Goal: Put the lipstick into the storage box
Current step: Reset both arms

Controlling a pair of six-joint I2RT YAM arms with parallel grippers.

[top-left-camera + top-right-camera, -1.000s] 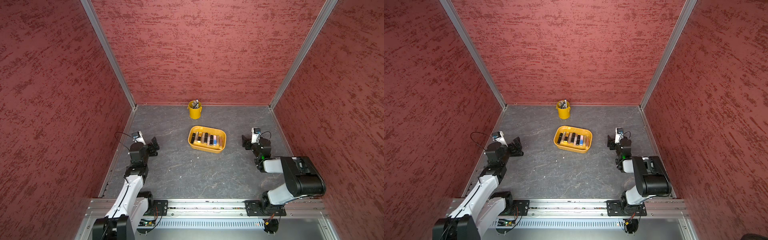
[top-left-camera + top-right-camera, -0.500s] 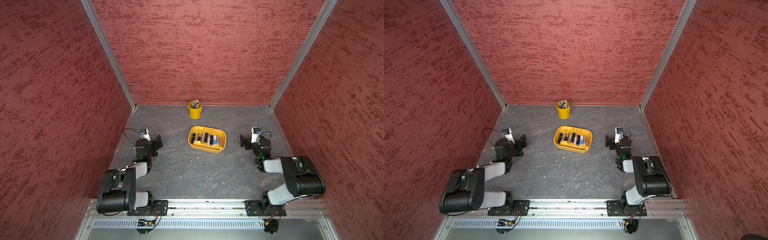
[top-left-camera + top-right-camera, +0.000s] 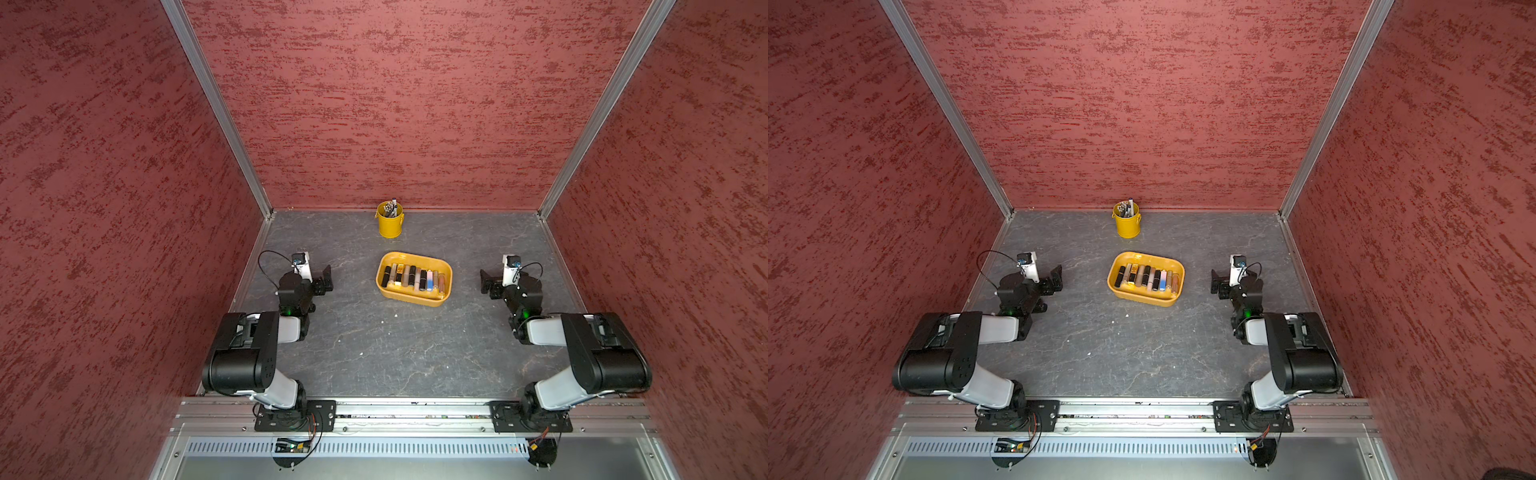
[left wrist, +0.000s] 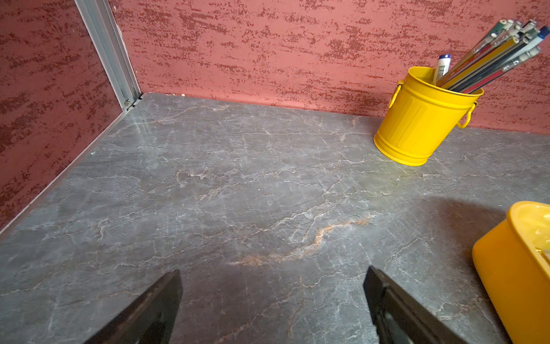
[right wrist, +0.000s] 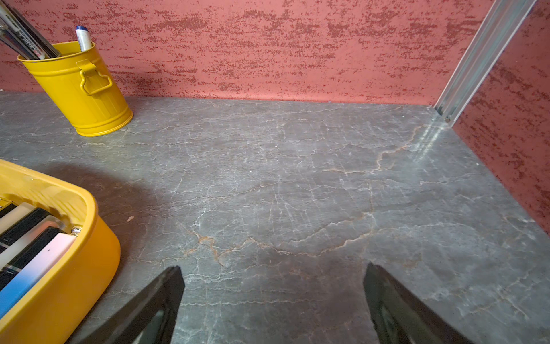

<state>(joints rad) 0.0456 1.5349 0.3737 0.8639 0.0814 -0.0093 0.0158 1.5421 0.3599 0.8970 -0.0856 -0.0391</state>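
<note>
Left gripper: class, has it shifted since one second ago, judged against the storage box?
Yes. In both top views the left gripper sits a little closer to the storage box, edging toward the back wall.

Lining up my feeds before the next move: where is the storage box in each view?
Top view: box at the centre, just in front of the bucket.
Top view: box at the centre, in front of the bucket.
Left wrist: one corner of the box, cut by the frame edge.
Right wrist: one end of the box, lipsticks showing inside.
Shared landmark: the bucket, in all four views.
</note>
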